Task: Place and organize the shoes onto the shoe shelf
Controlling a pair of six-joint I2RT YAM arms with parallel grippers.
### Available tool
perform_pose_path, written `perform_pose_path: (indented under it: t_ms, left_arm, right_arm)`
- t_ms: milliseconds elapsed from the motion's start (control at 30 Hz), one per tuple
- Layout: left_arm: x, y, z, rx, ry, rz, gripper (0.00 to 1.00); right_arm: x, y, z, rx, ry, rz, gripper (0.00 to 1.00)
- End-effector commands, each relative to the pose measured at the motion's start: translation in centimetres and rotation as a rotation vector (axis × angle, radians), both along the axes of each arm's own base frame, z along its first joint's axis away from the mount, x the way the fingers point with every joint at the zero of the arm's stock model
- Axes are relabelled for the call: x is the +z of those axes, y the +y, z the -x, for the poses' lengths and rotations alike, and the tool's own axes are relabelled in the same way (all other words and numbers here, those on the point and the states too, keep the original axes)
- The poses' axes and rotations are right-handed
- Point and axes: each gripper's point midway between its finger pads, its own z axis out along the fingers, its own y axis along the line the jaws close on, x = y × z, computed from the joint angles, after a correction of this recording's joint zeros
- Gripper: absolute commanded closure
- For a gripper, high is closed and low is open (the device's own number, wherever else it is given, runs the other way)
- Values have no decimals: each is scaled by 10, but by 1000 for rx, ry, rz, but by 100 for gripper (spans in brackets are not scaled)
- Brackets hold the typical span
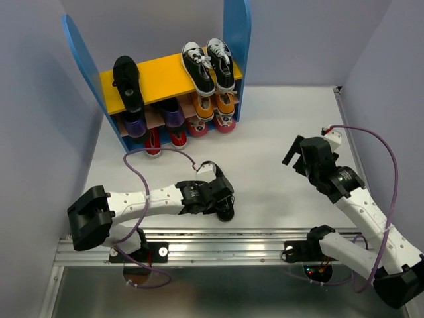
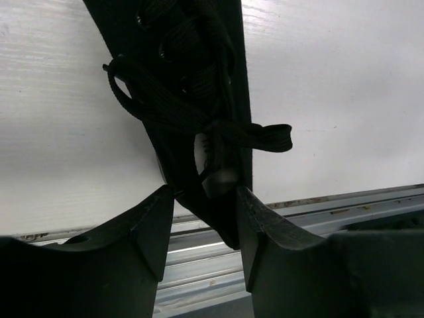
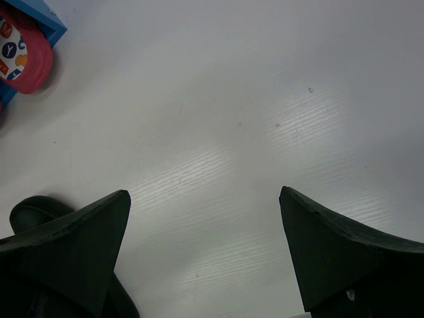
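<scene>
Low down, left gripper (image 2: 203, 193) around black shoe (image 2: 189, 79)

— What lies by the right fingers (image 3: 73, 245)?
— Only the white worktop (image 3: 218, 132). It spreads between and ahead of them, glossy, with bright streaks of reflected light and a few tiny dark specks.
— And near the left fingers (image 2: 146, 232)?
— A silver metal rail (image 2: 331, 205) along the worktop's near edge, showing below and between them.
— What encloses it all?
— Plain grey walls (image 1: 40, 99) at the left, back and right.
</scene>
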Motion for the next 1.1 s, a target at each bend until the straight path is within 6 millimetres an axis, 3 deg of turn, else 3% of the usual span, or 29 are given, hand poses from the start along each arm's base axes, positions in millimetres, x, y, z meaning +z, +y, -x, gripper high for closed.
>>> perform_pose_path:
  t_ms: [0, 100, 333, 433, 467, 533, 567, 600, 633, 800, 1000, 1067]
  left_arm:
    - [-6, 12, 0, 65, 1, -31, 48]
    - [-10, 13, 1, 70, 8, -42, 49]
    - [-44, 13, 8, 60, 76, -123, 50]
    - [-52, 11, 10, 61, 98, -141, 55]
    - [-52, 13, 11, 62, 104, -151, 63]
    - [-40, 15, 8, 70, 86, -154, 75]
    - [-33, 16, 6, 77, 74, -154, 95]
    - [-18, 13, -3, 92, 35, -141, 100]
    - [-11, 22, -3, 99, 27, -175, 100]
    - [60, 29, -21, 111, -103, -144, 100]
    - [114, 41, -25, 8, -191, -180, 100]
    - [124, 56, -23, 2, -198, -228, 100]
  right_arm:
    - [10, 2, -6, -5, -46, -19, 0]
    - [9, 2, -6, -5, -45, -18, 0]
    - [10, 1, -5, -4, -49, -19, 0]
    - [10, 1, -5, -1, -50, -16, 0]
    - [12, 1, -5, 1, -53, -17, 0]
    - [13, 1, -5, -1, -58, -16, 0]
    - [13, 0, -5, 1, -59, -14, 0]
    - [15, 0, -4, 0, -63, -15, 0]
    - [15, 0, -4, -1, -64, -17, 0]
    - [10, 1, -5, -3, -54, -20, 0]
    - [8, 2, -6, 0, -52, -20, 0]
    - [9, 2, -6, -1, -53, -22, 0]
